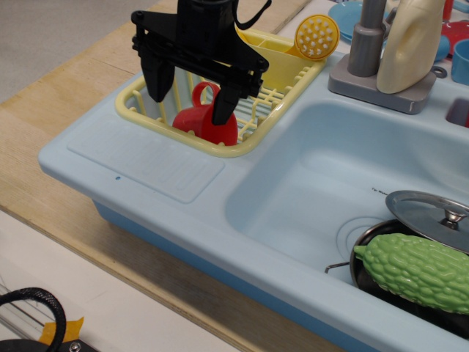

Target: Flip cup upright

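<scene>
We see a pale blue toy sink (293, 213) on the wooden worktop (51, 139), with a yellow dish rack (253, 139) set in its left side. In the rack the red cup (209, 123) lies tipped over. Our gripper (190, 99) hangs with fingers (157, 84) spread wide, one left of the cup, the other in front of it.

The fingers (222, 108) hide part of the red cup (205, 122); the green gourd (419, 271) is cut off at the right edge.
</scene>
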